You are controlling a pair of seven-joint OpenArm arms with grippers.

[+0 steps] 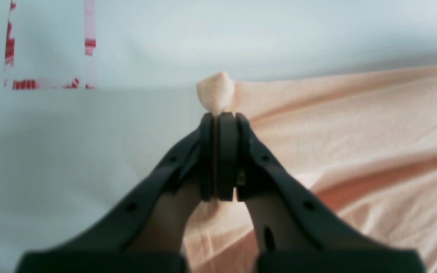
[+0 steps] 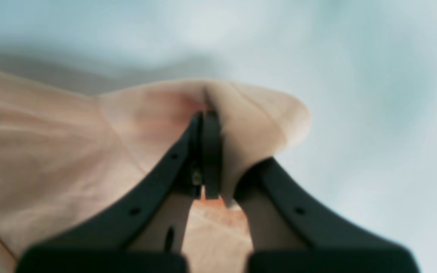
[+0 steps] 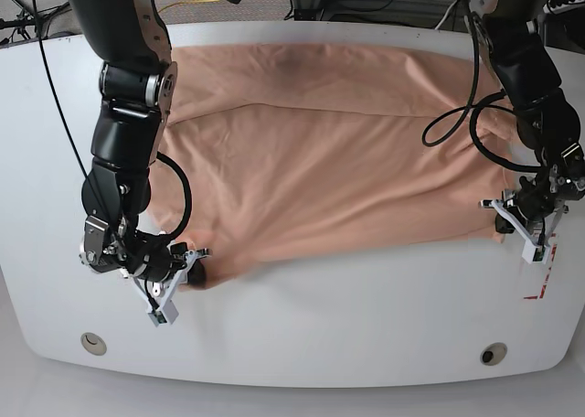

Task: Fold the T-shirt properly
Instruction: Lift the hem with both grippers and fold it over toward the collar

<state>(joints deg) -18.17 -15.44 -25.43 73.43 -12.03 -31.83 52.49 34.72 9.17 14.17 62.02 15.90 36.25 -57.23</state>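
A little below the middle of the base view, both arms have the T-shirt's (image 3: 320, 161) near hem pinched at its two corners. The right gripper (image 3: 194, 272), at lower left, is clenched on a bunched corner; the left gripper (image 3: 514, 218), at mid right, has its black fingers (image 1: 218, 151) pressed together on a small peaked nub of cloth. The step in hand looks like the first fold: next, both corners likely need lifting together and carrying toward the top of the frame, evenly, to keep the hem straight. Beyond the grippers, the soft peach-pink cotton spreads in shallow ripples across the smooth white table (image 3: 347, 316) to its far edge.
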